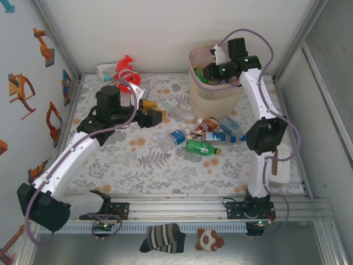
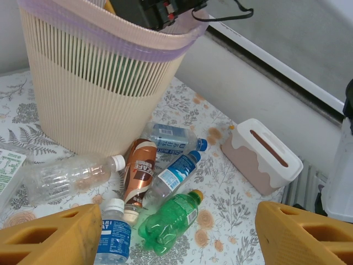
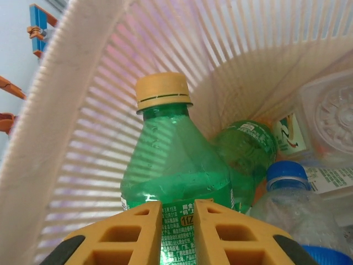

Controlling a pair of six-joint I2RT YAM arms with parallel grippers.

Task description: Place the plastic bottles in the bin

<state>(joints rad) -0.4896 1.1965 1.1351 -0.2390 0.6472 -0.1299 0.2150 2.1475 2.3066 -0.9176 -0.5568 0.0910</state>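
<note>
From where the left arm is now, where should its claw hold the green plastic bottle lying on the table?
Probably across the wide middle of the green plastic bottle, coming straight down from above: it lies flat on its side, and its neck narrows toward the yellow cap.

Both arms are the same build, left arm (image 1: 71, 157) and right arm (image 1: 255, 91): white shells, chunky black joint housings; a greyish-purple cable (image 1: 252, 31) loops along each. The fingers (image 3: 135, 234) are orange-yellow plastic with moulded pockets; tiny green lights (image 1: 244, 59) on the right wrist.
</note>
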